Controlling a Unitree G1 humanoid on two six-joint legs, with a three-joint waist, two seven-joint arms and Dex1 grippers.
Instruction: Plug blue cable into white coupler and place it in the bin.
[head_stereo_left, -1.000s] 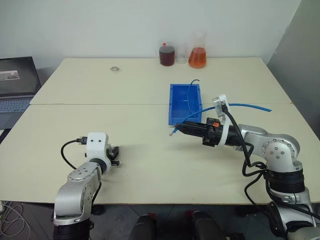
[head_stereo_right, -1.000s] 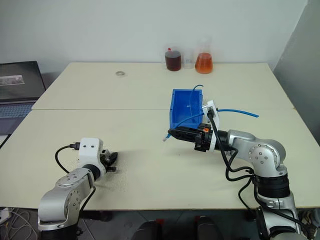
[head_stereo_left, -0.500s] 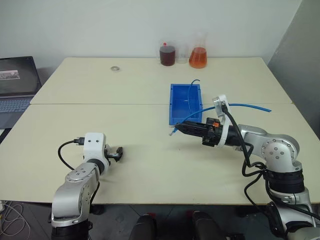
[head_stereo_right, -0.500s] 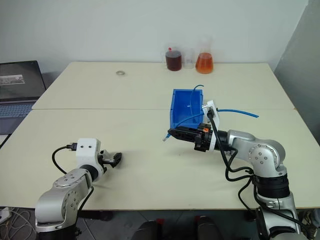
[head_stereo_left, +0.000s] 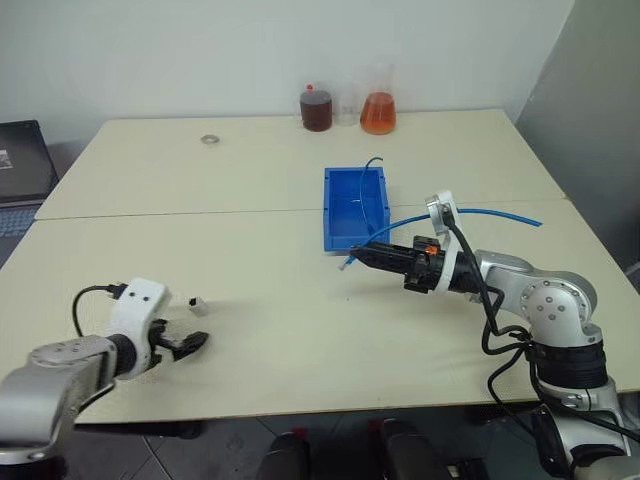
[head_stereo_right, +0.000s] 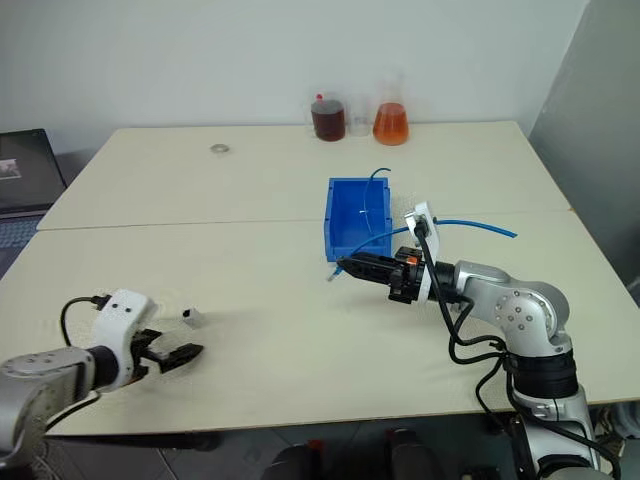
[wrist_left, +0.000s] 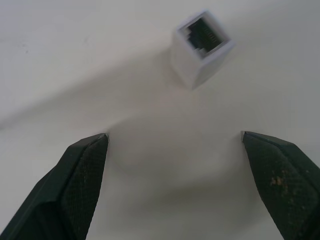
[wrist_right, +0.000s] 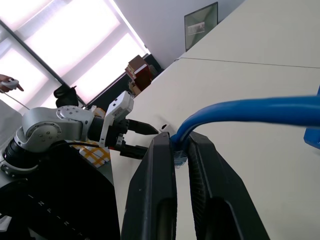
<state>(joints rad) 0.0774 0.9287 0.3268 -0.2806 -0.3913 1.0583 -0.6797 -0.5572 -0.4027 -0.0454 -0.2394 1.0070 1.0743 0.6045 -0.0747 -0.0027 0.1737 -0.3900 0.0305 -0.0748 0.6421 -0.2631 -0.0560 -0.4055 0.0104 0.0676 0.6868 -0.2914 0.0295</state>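
Pale cream wood makes the big table (head_stereo_left: 250, 200), which takes up most of the head views. Near the middle of the frame, a little to the right, sits the blue bin (head_stereo_left: 331, 212), open at the top, with a thin blue wire (head_stereo_left: 371, 175) poking out of it. Two flasks (head_stereo_left: 378, 112) with red and orange drink-like liquid stand at the top centre, and a small ring (head_stereo_left: 209, 140) lies at the upper left.

At the right, the right gripper (head_stereo_left: 365, 253) points across to the left, just below the bin. Its fingers (wrist_right: 162, 195) are squeezed narrow on the blue cable (head_stereo_left: 495, 211), with the plug end at the tips; the cable runs back to the right.

At the lower left, the left gripper (head_stereo_left: 190, 342) has its fingers (wrist_left: 80, 170) spread wide and holds nothing. The tiny white coupler (wrist_left: 202, 47) lies on the table just past the fingertips, apart from them, dark opening facing up.
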